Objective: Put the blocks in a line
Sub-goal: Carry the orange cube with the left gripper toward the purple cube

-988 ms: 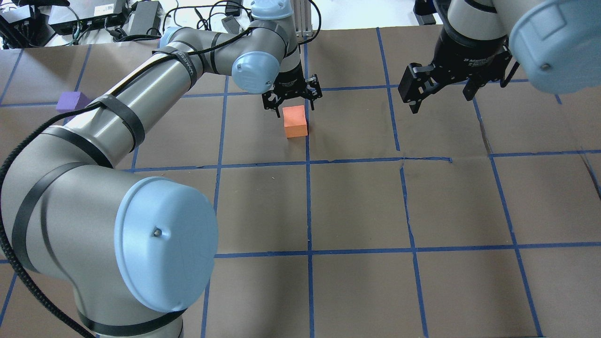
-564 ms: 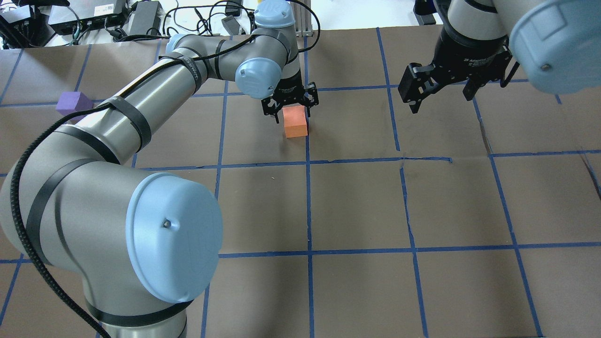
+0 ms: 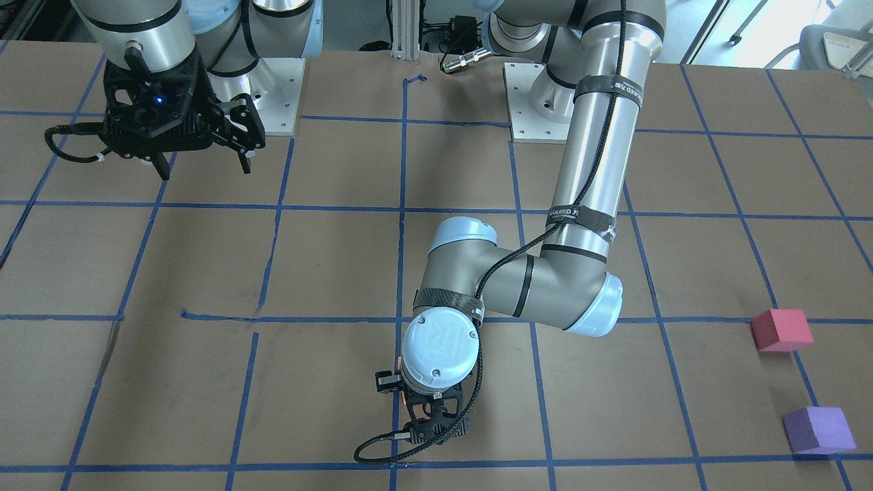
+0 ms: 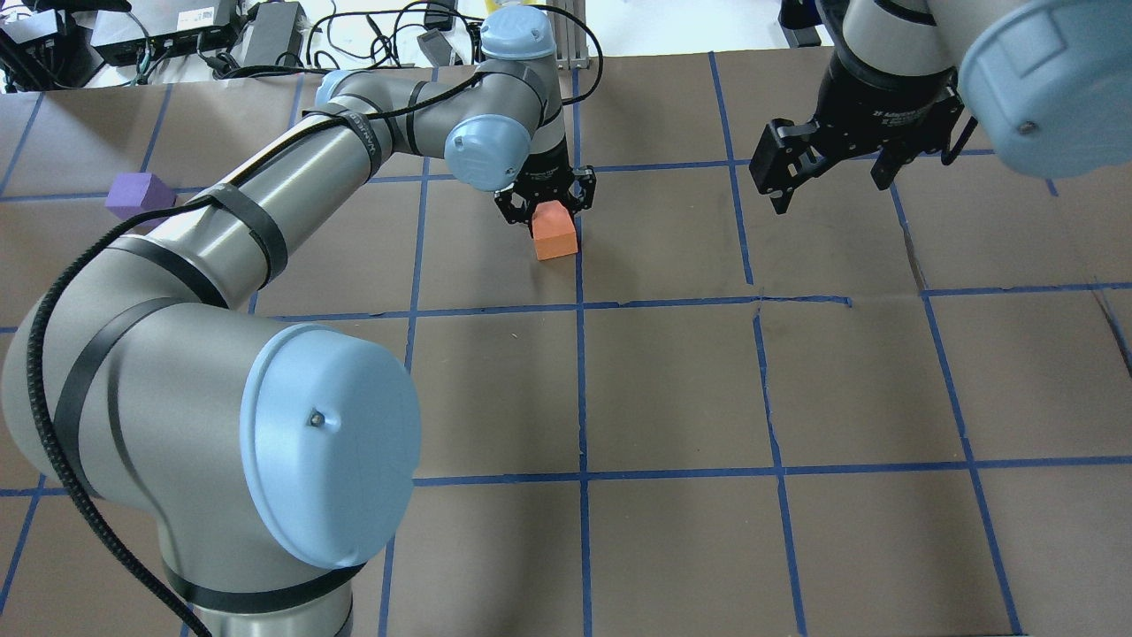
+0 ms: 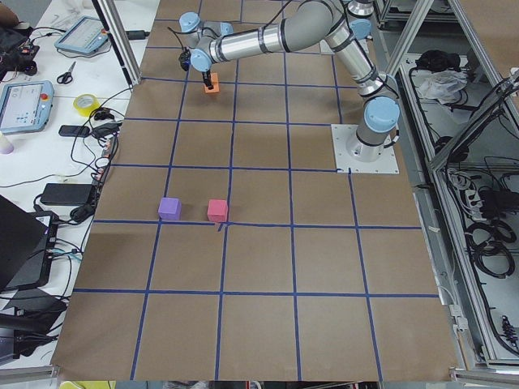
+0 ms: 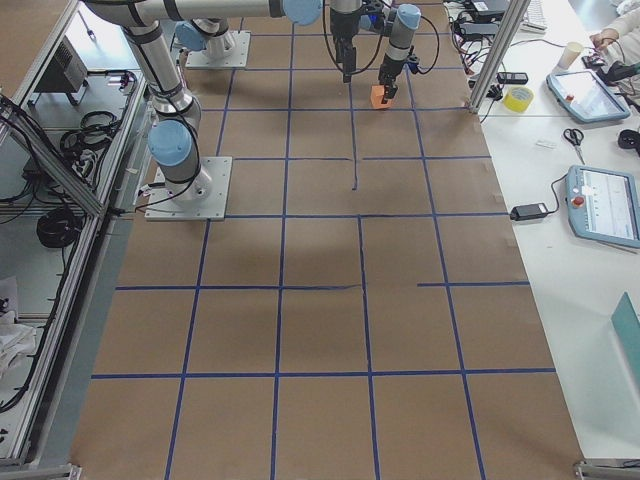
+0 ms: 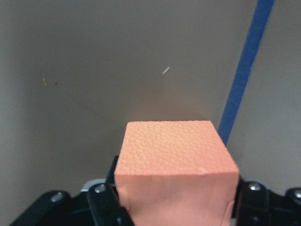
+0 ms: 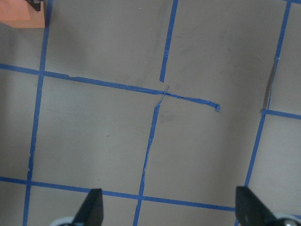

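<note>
Reaching far forward, left tool (image 4: pixel 547 211) pinches orange block (image 4: pixel 555 239).

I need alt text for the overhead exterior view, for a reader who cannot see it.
The left gripper straddles the orange block, one finger on each side, on a brown table with a blue tape grid. The right gripper hangs open at the far right; a purple block lies at the left.

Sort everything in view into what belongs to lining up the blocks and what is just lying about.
Belongs to the job: orange block, held in the left gripper; red-pink block; purple block; right gripper, open and empty.

Just lying about: yellow tape roll; scissors; teach pendant; paper cup; cables.
</note>
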